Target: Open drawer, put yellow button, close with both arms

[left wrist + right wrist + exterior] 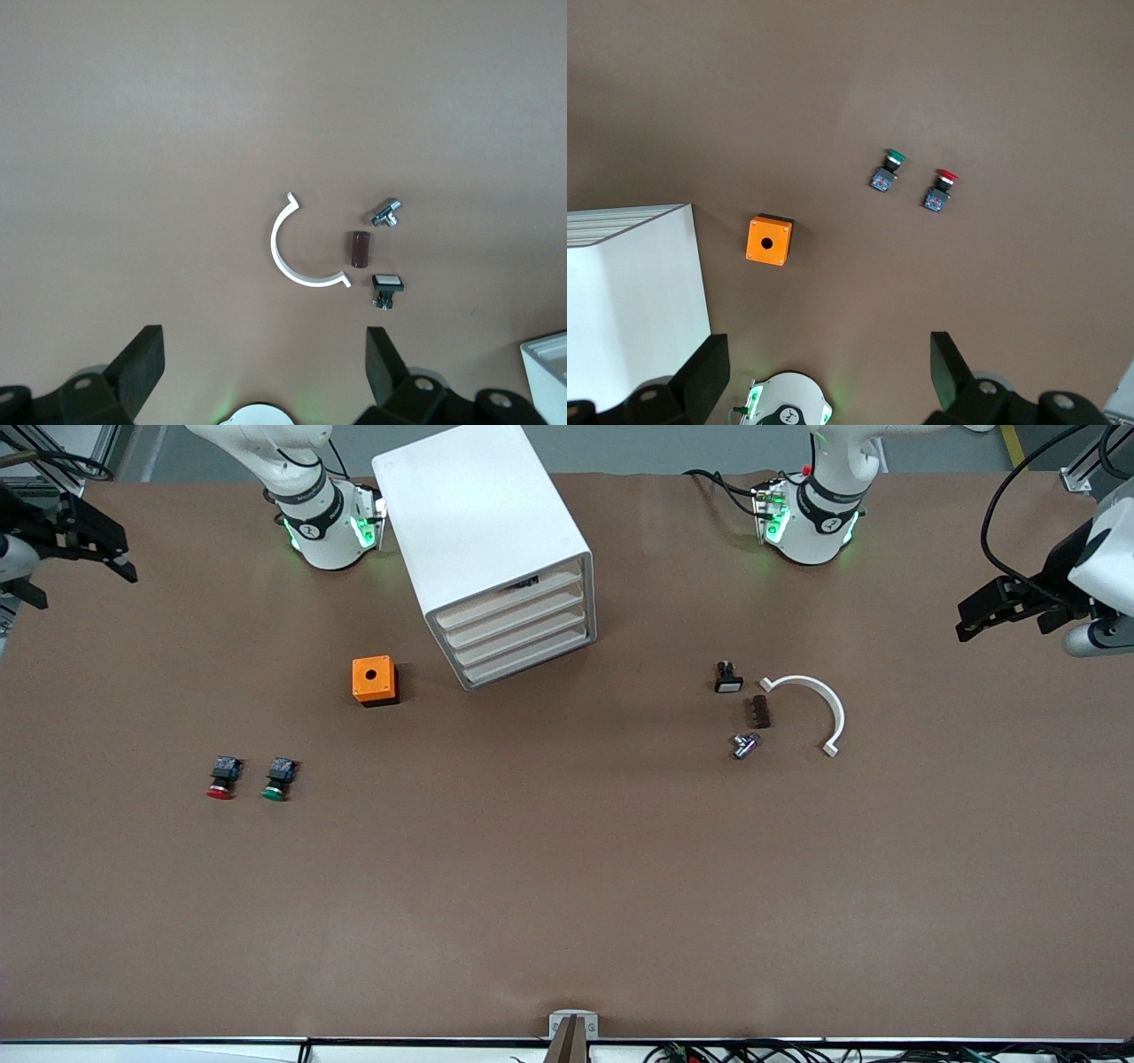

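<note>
The white cabinet (483, 514) stands toward the robots' side of the table, and its edge shows in both wrist views (547, 361) (629, 292). Its uppermost drawer (512, 600) looks pushed in like the three below it. A small dark shape shows in the gap above its front. The yellow button is out of view. My left gripper (1005, 624) (261, 354) is open and empty, up in the air over the left arm's end of the table. My right gripper (84, 580) (828, 359) is open and empty over the right arm's end.
An orange box (375, 681) (768, 240) sits beside the cabinet. The red-capped button (221, 777) (941, 189) and green-capped button (279, 779) (888, 170) lie nearer the camera. A white arc (811, 708) (297, 257), brown block (760, 711), metal part (744, 745) and black switch (727, 677) lie toward the left arm's end.
</note>
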Robot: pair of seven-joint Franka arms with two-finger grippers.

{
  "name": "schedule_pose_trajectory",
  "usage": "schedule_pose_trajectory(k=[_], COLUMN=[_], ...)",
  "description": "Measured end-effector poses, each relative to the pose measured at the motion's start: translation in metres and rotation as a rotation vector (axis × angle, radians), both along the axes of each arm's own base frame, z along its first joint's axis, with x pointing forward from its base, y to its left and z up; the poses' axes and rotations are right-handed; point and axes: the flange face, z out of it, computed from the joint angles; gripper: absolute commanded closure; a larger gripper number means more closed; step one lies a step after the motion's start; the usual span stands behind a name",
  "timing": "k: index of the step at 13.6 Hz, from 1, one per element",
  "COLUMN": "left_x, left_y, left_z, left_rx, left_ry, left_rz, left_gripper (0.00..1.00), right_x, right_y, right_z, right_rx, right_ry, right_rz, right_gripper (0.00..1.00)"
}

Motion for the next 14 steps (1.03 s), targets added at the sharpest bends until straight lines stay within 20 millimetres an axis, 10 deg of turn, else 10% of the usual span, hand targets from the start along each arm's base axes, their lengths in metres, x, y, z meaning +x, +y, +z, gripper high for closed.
schedule_pose_trajectory(k=[5,14], left_x=[-0.008,-0.034], left_y=[-0.003,-0.002], left_z=[-0.006,0.01], left_rx=[0.001,0.005], left_ry=[0.018,-0.007], left_rz=[-0.038,-0.039], left_gripper=[0.0,0.0], right_x=[0.036,0.037], right_y=[-0.02,-0.048], right_z=[-0.043,-0.029], right_rx=[0.008,0.001], right_ry=[0.035,-0.028], right_rz=[-0.028,-0.078], right_gripper=[0.0,0.0])
